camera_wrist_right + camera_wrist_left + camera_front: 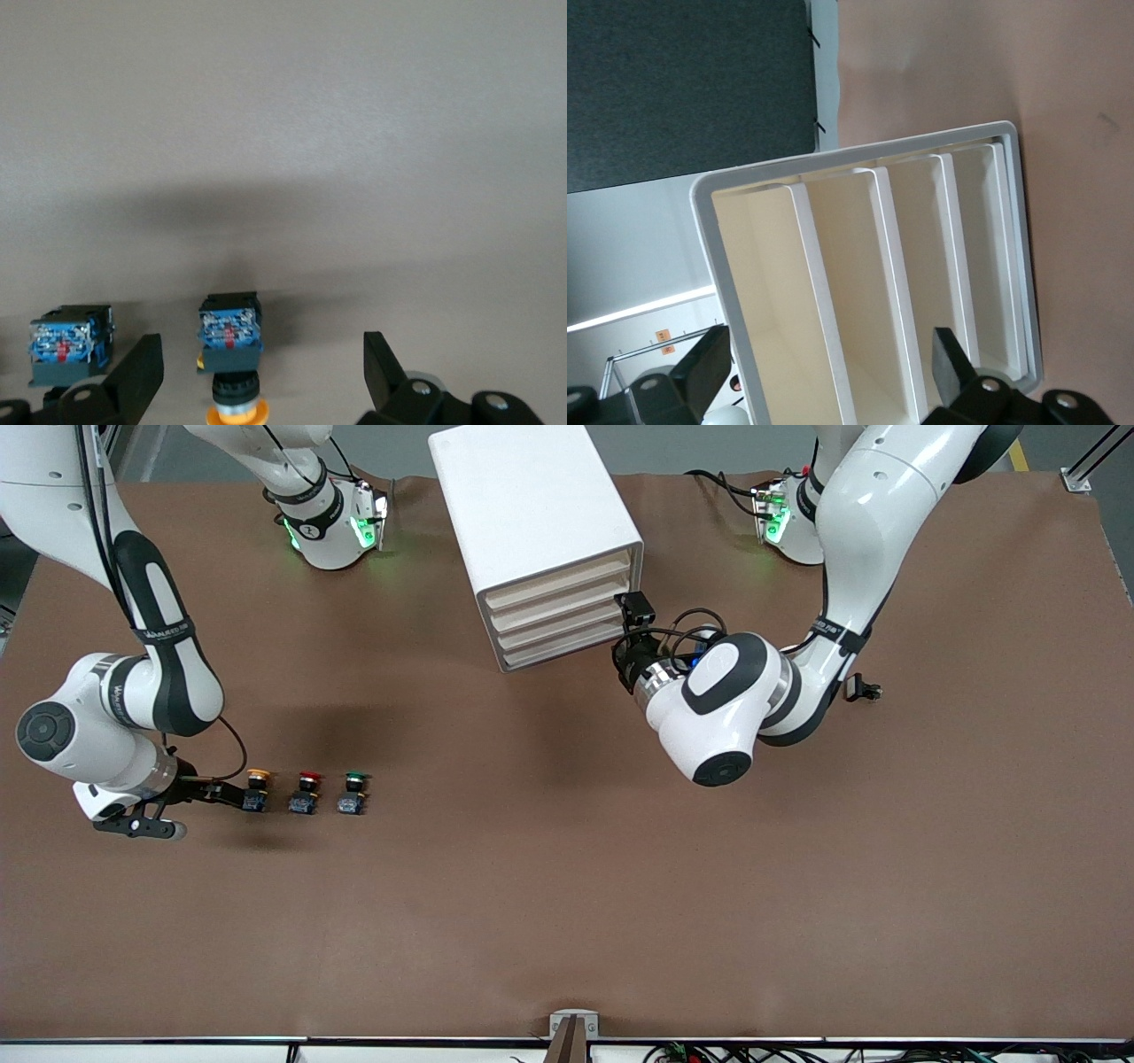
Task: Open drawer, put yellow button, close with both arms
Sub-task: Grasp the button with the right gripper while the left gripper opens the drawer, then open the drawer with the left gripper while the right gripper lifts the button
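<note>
The white cabinet (532, 505) stands at the table's back middle with all four drawers shut. The highest drawer (558, 581) also shows in the left wrist view (766, 292). My left gripper (622, 657) is open and empty, close in front of the drawer fronts; in its wrist view (830, 354) the fingers straddle the fronts without touching them. The yellow button (257, 789) lies on the table toward the right arm's end. My right gripper (236, 795) is low and open beside it. In the right wrist view the button (230, 336) lies between the open fingers (263, 359), untouched.
A red-capped button (305, 792) and a green-capped button (353, 793) lie in a row beside the yellow one, toward the cabinet's side. The red one's blue base (71, 341) shows just outside one right finger. The three lower drawers (558, 633) are shut.
</note>
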